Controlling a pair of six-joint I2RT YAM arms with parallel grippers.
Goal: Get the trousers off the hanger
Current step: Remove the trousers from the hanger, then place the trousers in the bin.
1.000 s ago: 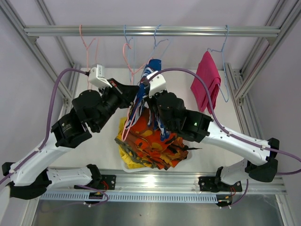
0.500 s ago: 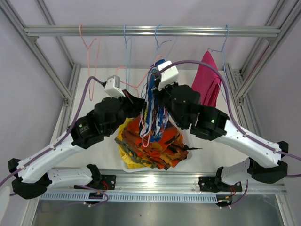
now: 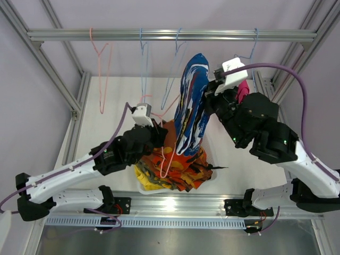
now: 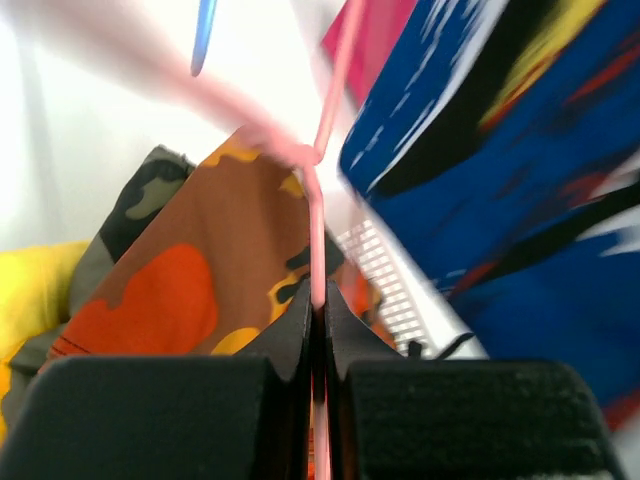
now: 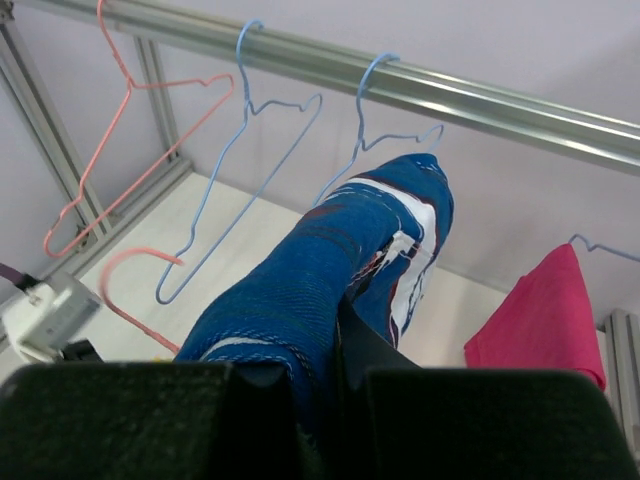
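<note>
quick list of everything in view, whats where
blue patterned trousers: 1, blue-white-red, held up by right gripper
magenta trousers: 1, pink, hung at the right end of the rail
piled trousers: 3, orange-black, camouflage, yellow, in white basket
rail hangers: 4, one pink, three blue, on the rail
loose hanger: 1, pink, in left gripper
left gripper: 1, black, shut on loose hanger
right gripper: 1, black, shut on blue patterned trousers

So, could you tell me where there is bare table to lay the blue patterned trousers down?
The widest bare patch of the table lies between its left edge and the pile of trousers, beyond the left arm. A narrower strip lies between the pile and the right arm. The middle is crowded: the pile, both arms and the blue patterned trousers.
</note>
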